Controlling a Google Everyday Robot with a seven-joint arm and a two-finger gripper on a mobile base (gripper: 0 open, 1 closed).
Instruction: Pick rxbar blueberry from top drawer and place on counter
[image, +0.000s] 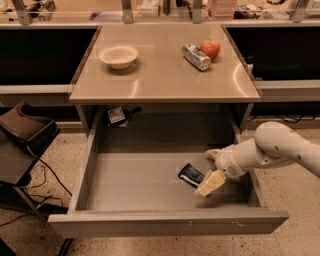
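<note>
The rxbar blueberry (190, 174), a small dark blue wrapper with white print, lies flat on the floor of the open top drawer (135, 182), right of its middle. My gripper (210, 169) reaches into the drawer from the right and is open. Its near cream fingertip (210, 183) sits just right of the bar's near end, and the far fingertip (213, 153) is behind the bar. The bar is not held. The beige counter (160, 75) is above the drawer.
On the counter stand a white bowl (118, 55), a silver can (195, 56) lying on its side and a red apple (210, 48). A dark chair (25, 131) stands left of the drawer. Dark side shelves flank the counter. The drawer front (170, 224) juts toward the camera.
</note>
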